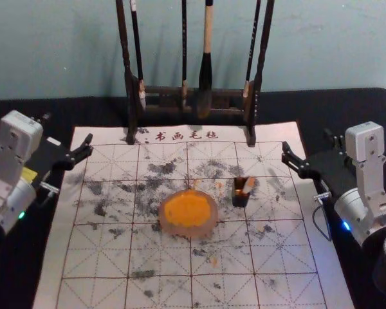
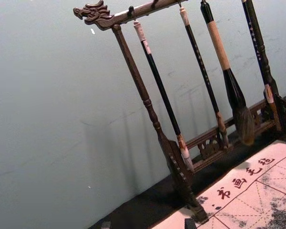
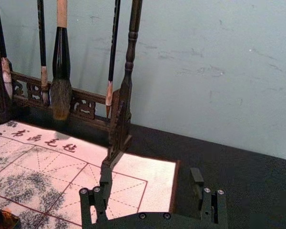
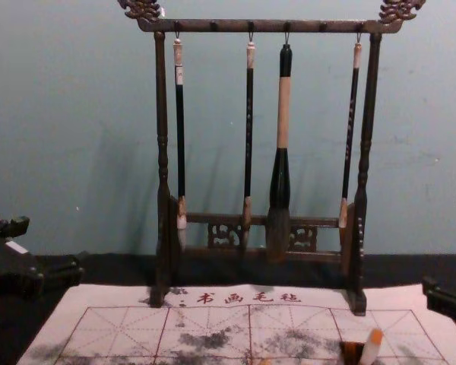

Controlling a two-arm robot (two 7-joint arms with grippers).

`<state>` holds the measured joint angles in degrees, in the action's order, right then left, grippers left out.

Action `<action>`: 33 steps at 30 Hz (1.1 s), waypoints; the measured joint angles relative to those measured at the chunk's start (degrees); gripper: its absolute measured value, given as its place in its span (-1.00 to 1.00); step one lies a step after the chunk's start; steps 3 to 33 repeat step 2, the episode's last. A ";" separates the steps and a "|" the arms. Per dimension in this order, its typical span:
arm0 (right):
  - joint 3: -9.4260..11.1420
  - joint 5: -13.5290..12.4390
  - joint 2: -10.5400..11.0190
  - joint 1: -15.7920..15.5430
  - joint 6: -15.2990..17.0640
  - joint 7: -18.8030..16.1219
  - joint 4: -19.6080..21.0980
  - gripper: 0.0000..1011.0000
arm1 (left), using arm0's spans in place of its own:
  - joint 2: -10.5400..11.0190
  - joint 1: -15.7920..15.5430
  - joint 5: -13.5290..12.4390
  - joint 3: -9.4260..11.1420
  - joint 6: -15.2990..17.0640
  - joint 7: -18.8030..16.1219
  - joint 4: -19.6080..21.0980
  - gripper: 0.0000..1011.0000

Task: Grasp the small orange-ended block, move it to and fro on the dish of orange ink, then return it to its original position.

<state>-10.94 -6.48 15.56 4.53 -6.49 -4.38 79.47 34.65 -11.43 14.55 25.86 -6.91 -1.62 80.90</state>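
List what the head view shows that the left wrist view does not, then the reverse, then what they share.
Head view: the dish of orange ink, the block in its holder, and the right gripper, open at the mat's right edge.
Left wrist view: a top bar with a carved end.
Both: the mat, rack, four hanging brushes, and the left gripper, open at the mat's left.

A dark carved rack stands upright before a pale blue-green wall, suspending four brushes, the thickest third from the left. The rack's feet reach onto the far part of a grid-printed, dark-smudged mat, laid on the black bench.
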 joint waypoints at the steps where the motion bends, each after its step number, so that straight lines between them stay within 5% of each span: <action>1: 0.00 0.00 0.00 0.00 0.00 0.00 0.00 0.98 | 0.00 -0.01 0.00 0.00 0.00 0.00 0.00 0.98; 33: 0.00 0.00 0.00 0.00 0.00 0.00 0.00 0.98 | 0.00 0.00 0.00 0.00 0.00 0.00 0.00 0.98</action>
